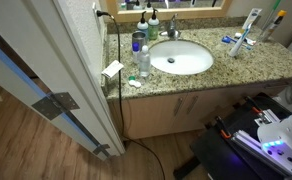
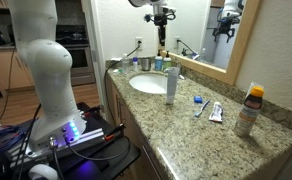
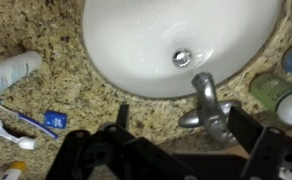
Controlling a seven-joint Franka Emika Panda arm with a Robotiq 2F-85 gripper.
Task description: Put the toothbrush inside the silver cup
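**Surface (image 2: 186, 135) crowded on both sides of the sink (image 2: 146, 84)**

Speckled granite carries everything here, with the smooth white oval basin set into it. Your end effector (image 2: 161, 18) hangs high over the metal faucet (image 3: 206, 95), fingers spread and nothing between them. A tall white bottle (image 2: 171, 85) stands just beside the basin, between it and the toothbrush. An orange-capped bottle (image 2: 249, 110) stands further along. The silver cup (image 2: 144, 63), a plain dull-metal cylinder, stands upright beyond the sink near the wall. You cannot tell what is in it. The toothpaste tube (image 2: 216, 112) lies flat. The thin blue toothbrush (image 2: 199, 103) lies just beside it, well apart from the cup.
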